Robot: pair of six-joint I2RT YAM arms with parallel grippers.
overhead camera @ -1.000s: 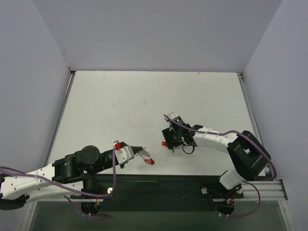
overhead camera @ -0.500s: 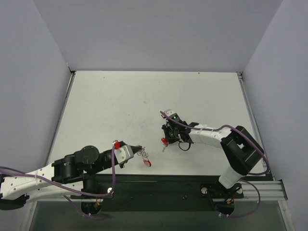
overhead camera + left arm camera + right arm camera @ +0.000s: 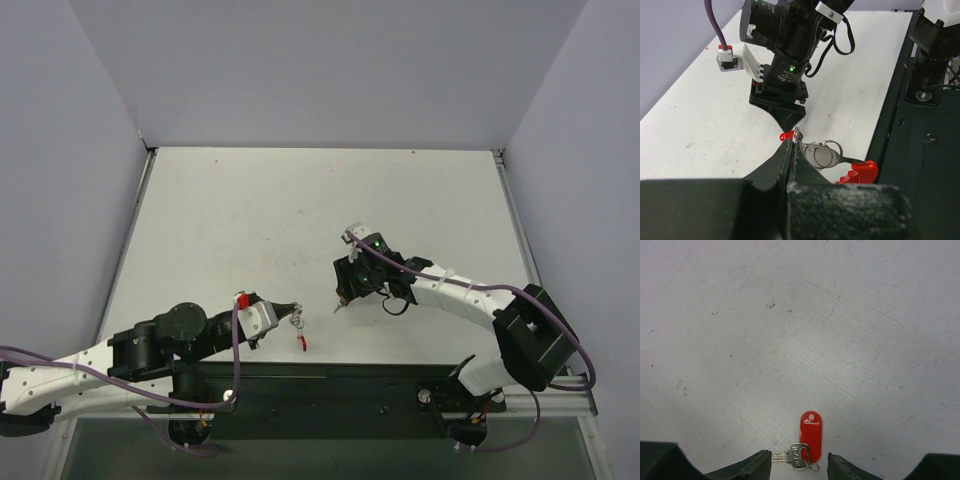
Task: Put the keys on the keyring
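Left hand (image 3: 795, 142) clamped on silver wire rings (image 3: 824, 151) of red carabiner keyring (image 3: 860, 172); right hand (image 3: 800, 462), parted, straddles tiny red-tagged key (image 3: 810, 430): light, flat, probably slippery; pinch tag's long edges.

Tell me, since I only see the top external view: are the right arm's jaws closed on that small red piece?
Observer: No. Right wrist view: the right arm's jaws stand apart, a small silver key between them.
Operator: And the red piece?
Observer: An oval red tag ringed to that key, flat on the table.
Operator: And the left arm?
Observer: Left wrist view: the left arm's jaws are shut on a silver wire ring.
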